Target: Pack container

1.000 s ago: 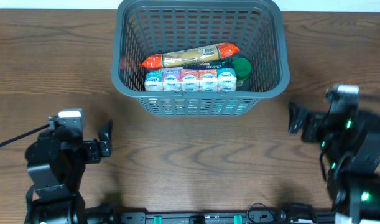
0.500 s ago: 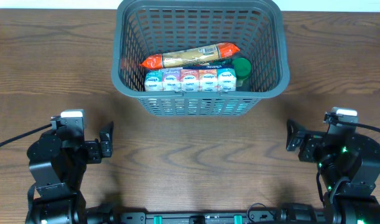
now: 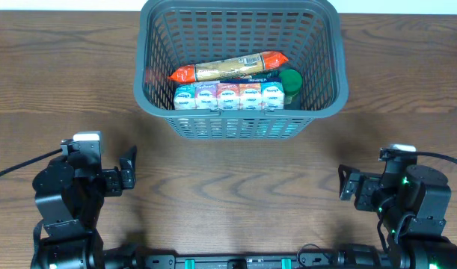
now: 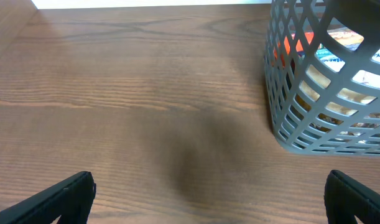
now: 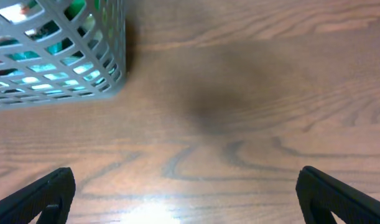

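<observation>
The dark grey lattice container [image 3: 329,67] stands at the back middle of the table. It holds a long orange-ended packet [image 3: 228,68], a row of small colourful packs [image 3: 228,97] and a green round lid [image 3: 291,79]. Its corner shows in the left wrist view [image 4: 289,134] and in the right wrist view [image 5: 112,74]. My left gripper [image 3: 129,170] is open and empty, low at the front left, well short of the container. My right gripper [image 3: 345,184] is open and empty at the front right. Bare wood lies between the fingers of my left gripper [image 4: 208,199] and of my right gripper [image 5: 186,199].
The brown wooden table [image 3: 235,187] runs between the two arms in front of the container. A black cable [image 3: 19,168] leads off to the left of the left arm. A black rail [image 3: 235,261] lies along the front edge.
The right arm has drawn back toward the front edge and lowered, its gripper still open. The left arm has shifted only slightly. The container's contents have not moved.
</observation>
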Available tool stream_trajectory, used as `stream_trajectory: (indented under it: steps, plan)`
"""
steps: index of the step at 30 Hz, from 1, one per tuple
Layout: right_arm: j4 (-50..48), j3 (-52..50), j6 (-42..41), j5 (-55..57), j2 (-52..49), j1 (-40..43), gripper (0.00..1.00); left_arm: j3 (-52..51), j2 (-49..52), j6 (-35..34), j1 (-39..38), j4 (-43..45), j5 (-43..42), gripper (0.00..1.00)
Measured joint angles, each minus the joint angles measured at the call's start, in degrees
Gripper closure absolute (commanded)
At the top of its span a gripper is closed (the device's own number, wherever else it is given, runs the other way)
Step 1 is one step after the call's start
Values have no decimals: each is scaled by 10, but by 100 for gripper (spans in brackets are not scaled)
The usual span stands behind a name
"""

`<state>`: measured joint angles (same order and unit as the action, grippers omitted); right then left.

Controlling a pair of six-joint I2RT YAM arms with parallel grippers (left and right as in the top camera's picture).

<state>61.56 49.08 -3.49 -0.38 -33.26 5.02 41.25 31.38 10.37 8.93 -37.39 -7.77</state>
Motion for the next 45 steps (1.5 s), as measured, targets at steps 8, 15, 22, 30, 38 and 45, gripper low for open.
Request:
stream_trajectory:
  steps: [8,15,22,30,38,45]
  plan:
    - [-2,-35,0,-25,116,-12,1,0,0,0,0,0,0,1]
    - [-119,-173,-4,-53,302,-33,1,0,0,0,0,0,0,1]
    - [-451,-345,18,-52,324,-87,1,0,1,0,0,1,0,1]
    - [-590,-476,42,31,326,-133,1,0,1,2,0,0,0,1]
    - [-582,-487,71,67,326,-135,1,0,1,2,0,0,0,1]
    - [-582,-487,71,64,326,-135,1,0,1,2,0,0,0,1]
